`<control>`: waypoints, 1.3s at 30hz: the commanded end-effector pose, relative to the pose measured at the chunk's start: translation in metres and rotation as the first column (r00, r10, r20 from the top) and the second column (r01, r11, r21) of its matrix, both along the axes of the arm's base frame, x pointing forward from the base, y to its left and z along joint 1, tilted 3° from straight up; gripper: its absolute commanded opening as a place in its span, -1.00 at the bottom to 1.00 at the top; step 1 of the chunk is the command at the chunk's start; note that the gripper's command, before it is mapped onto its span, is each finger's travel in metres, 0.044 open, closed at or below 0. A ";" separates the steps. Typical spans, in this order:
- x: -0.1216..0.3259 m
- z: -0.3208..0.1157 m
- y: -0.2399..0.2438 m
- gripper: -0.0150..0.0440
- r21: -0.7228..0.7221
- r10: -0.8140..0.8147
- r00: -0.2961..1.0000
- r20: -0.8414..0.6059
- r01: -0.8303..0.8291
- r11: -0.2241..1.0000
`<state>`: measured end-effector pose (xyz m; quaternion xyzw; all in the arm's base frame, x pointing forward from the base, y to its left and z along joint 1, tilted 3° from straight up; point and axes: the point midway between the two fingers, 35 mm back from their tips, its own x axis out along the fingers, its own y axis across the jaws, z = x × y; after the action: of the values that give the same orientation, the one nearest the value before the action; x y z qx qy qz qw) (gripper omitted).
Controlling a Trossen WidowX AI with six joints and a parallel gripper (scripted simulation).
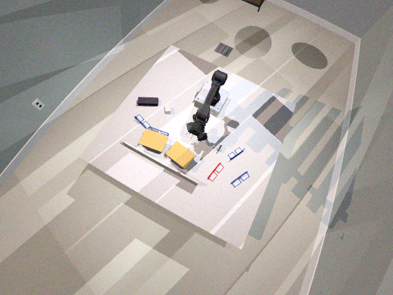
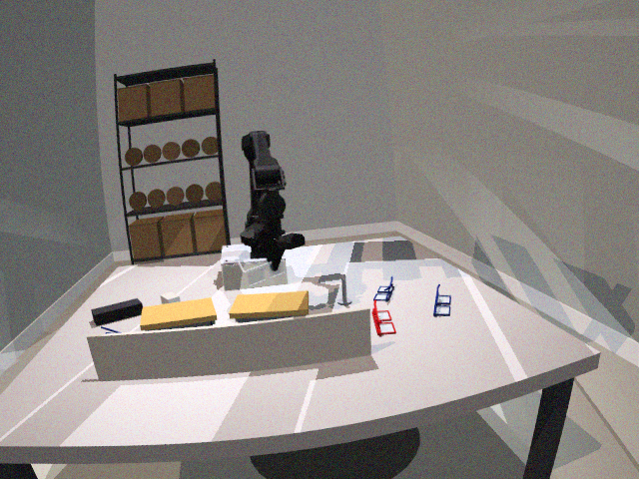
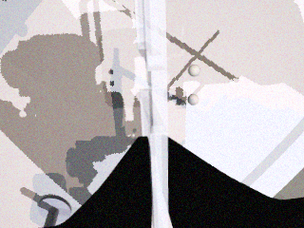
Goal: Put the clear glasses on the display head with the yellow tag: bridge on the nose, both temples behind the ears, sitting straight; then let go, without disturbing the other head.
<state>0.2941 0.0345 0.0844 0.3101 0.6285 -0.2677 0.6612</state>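
My gripper (image 1: 197,134) (image 2: 276,265) (image 3: 151,144) is shut on the clear glasses (image 3: 160,185), above the table on the robot's side of two orange-yellow slabs. In the wrist view the glasses show as a pale, see-through bar running up between the black fingers, with two small round pads beside it. Their outline is too faint to follow in the top and exterior views. No display head or yellow tag can be made out. The slabs, one at the left (image 1: 153,139) (image 2: 178,312) and one at the right (image 1: 180,154) (image 2: 269,303), hide what is under them.
A low wall (image 1: 158,163) (image 2: 232,345) runs along the slabs. A thin grey stand (image 1: 219,148) (image 2: 343,290) is to their right, near red glasses (image 1: 208,177) and two blue pairs. More blue glasses, a black box (image 1: 147,101) (image 2: 117,311) and a cream block (image 1: 167,109) are left.
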 end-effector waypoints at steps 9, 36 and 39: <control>0.017 0.006 0.038 -0.49 0.019 -0.276 0.961 -0.005 0.276 0.961; 0.028 0.010 0.142 -0.49 0.051 -0.805 0.591 -0.058 0.807 0.589; 0.026 0.010 0.154 -0.49 0.053 -0.845 0.530 -0.065 0.848 0.528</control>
<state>0.3196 0.1774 0.0921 0.5817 0.4378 -0.5240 0.4420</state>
